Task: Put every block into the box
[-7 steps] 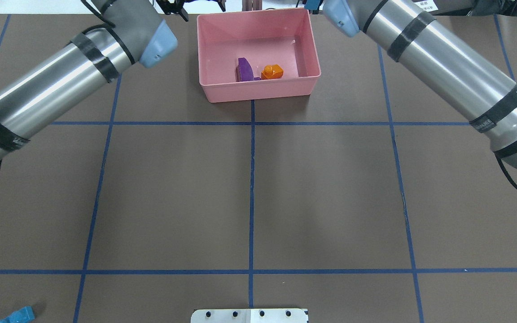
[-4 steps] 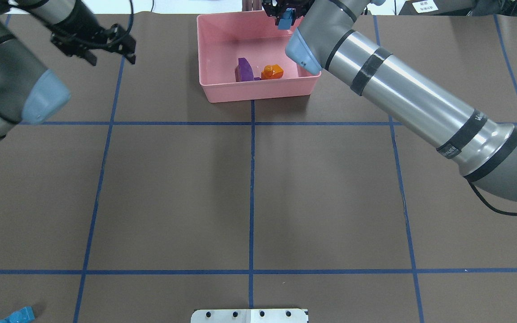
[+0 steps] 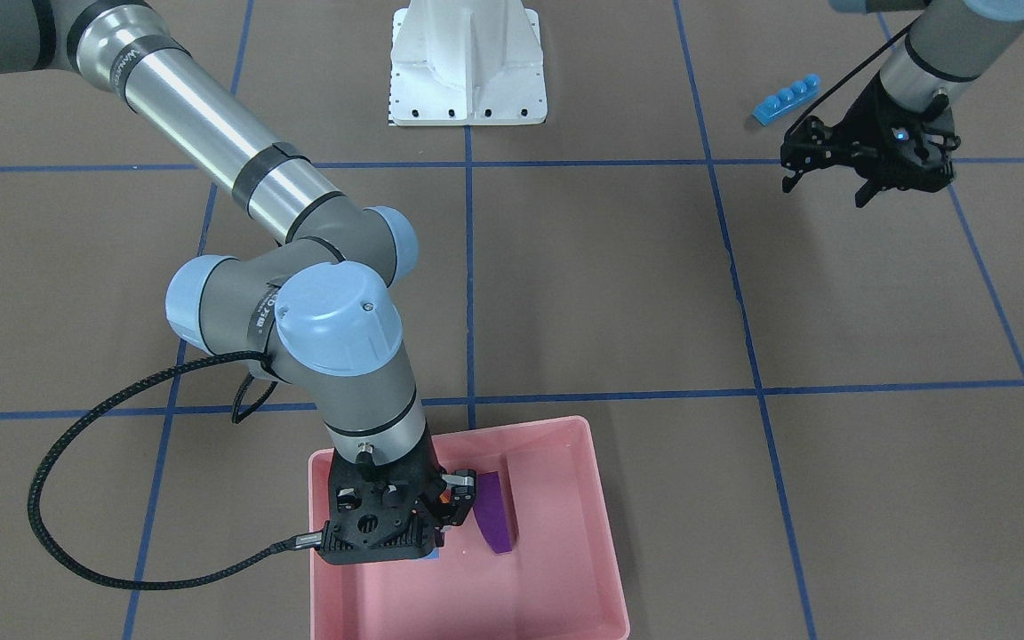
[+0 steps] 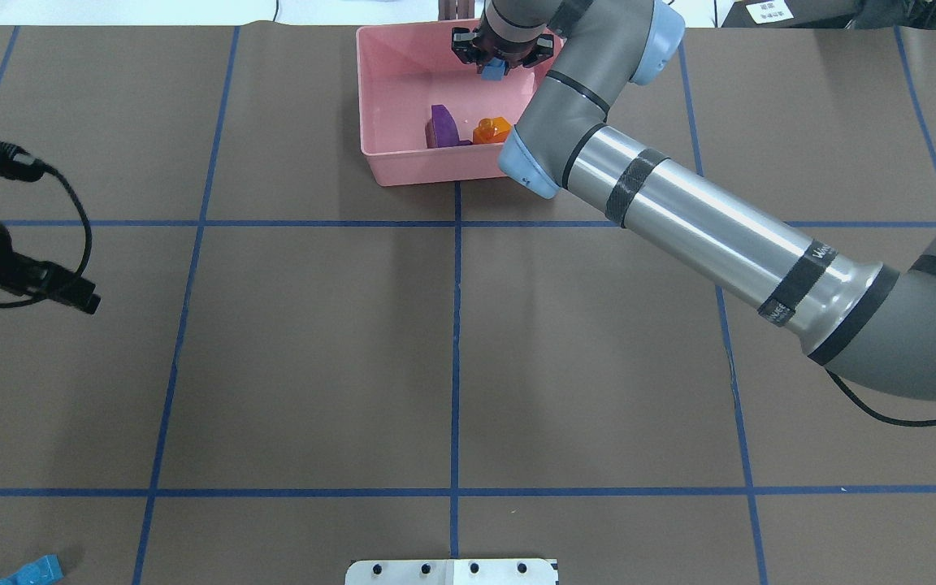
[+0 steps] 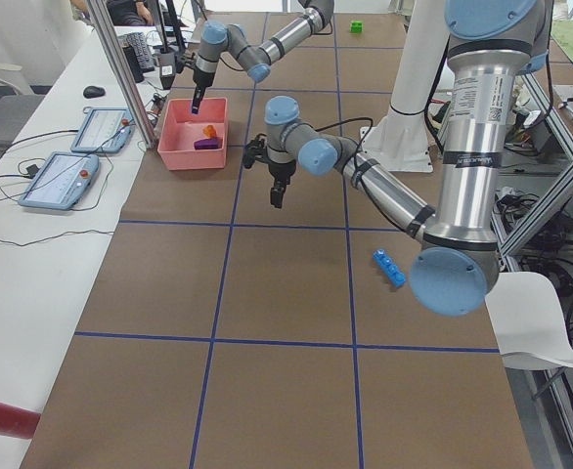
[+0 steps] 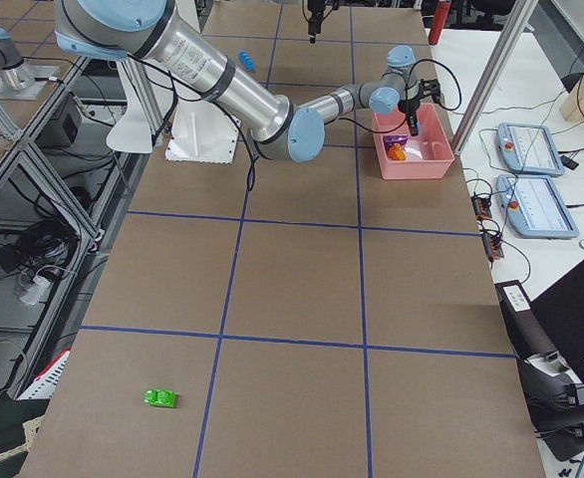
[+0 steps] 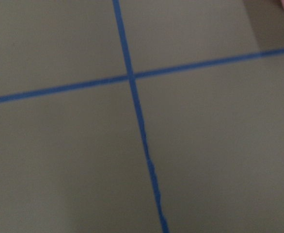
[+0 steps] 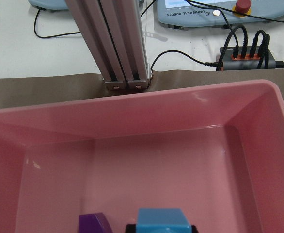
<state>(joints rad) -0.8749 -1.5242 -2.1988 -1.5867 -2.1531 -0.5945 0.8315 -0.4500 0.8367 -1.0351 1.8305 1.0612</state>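
Right gripper (image 4: 494, 67) has swung in with the box (image 4: 468, 166) beneath it, pinching the small blue block (image 4: 493, 72) — ready to drop; left gripper (image 3: 823, 191) retreats, spread and empty.

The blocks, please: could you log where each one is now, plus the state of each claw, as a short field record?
box: pink, at the far edge of the table
inside box: purple block, orange block
right claw: shut on small blue block, over the box
left claw: open, empty, above the table
outside box: long blue block and green block, both lying on the table
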